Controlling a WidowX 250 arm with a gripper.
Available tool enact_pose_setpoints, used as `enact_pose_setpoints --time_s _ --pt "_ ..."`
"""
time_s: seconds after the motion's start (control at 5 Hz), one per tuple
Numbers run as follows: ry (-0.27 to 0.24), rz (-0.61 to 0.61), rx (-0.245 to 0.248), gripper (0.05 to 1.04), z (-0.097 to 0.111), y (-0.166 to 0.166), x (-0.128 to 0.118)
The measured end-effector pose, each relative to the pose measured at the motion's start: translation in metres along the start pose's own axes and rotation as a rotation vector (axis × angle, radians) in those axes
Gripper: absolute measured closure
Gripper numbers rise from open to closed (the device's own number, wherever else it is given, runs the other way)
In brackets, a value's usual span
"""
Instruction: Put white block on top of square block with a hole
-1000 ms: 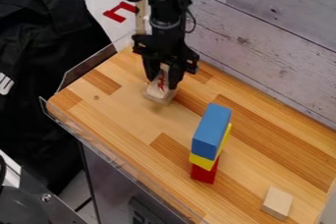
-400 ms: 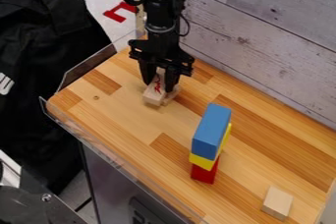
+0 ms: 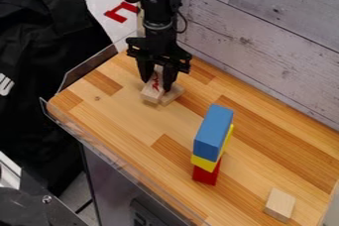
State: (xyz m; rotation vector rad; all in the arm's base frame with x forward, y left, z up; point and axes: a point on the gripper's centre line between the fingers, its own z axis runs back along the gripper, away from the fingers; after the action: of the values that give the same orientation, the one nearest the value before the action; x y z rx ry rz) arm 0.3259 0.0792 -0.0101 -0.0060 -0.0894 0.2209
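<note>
Okay, my gripper: part open, pinching white block
white block: grasped, by square block, maybe overlapping
square block: centring on top and release left, I judge

Arm upright, end effector downward

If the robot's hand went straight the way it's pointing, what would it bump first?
The hand points down, holding the block with red marks, so that block would probably hit first, on the pale block right by it or the wooden table. Which one is hard to tell.
</note>
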Motion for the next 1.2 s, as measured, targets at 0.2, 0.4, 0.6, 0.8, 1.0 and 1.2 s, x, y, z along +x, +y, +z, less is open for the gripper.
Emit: enact_pose_setpoints --time_s 0.2,0.4,0.6,0.8,1.0,1.2 --pt "0.021 -0.003 0.014 0.283 -0.001 0.001 -0.003" --pt "0.022 -0.003 0.032 0.083 0.003 -0.001 -0.009" --pt "0.010 -0.001 0.153 0.083 0.049 -0.002 -0.011" --pt "-0.079 -0.005 0.199 0.083 0.079 -0.035 0.002" --pt "-0.134 -0.071 0.196 0.083 0.095 -0.055 -0.001" --pt "-0.106 -0.098 0.179 0.083 0.090 -0.061 0.004"
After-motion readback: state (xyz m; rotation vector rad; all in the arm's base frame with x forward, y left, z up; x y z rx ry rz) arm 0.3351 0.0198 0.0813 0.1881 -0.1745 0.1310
